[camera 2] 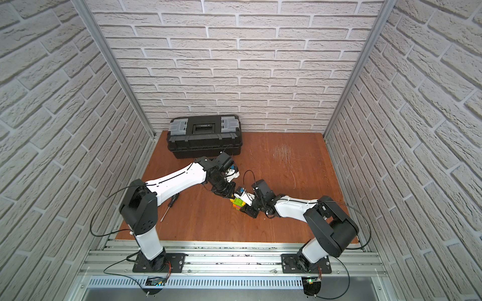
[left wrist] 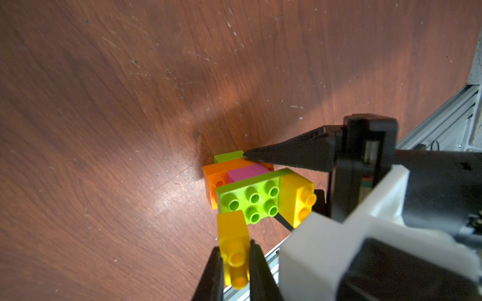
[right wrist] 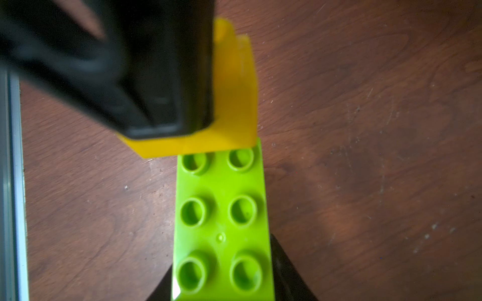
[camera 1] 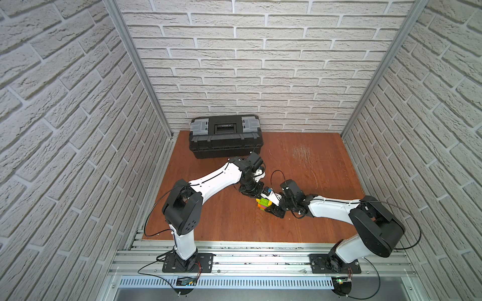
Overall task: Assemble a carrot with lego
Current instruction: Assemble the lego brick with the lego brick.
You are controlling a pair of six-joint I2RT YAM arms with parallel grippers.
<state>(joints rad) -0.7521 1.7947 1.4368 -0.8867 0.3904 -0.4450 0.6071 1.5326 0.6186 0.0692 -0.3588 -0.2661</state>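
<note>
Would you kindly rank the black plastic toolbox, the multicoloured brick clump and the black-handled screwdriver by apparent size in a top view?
Largest: black plastic toolbox. Then black-handled screwdriver and multicoloured brick clump: both small, partly hidden, too close to rank.

A lime-green studded brick (right wrist: 221, 221) sits between black fingers (right wrist: 287, 271), its free end touching a yellow brick (right wrist: 234, 91).

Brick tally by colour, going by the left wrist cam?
Lime-green bricks: 2
Yellow bricks: 2, one of them in the left gripper
Orange bricks: 1 for certain, any others hidden in the stack
Pink bricks: 1
Total: 6 visible
</note>
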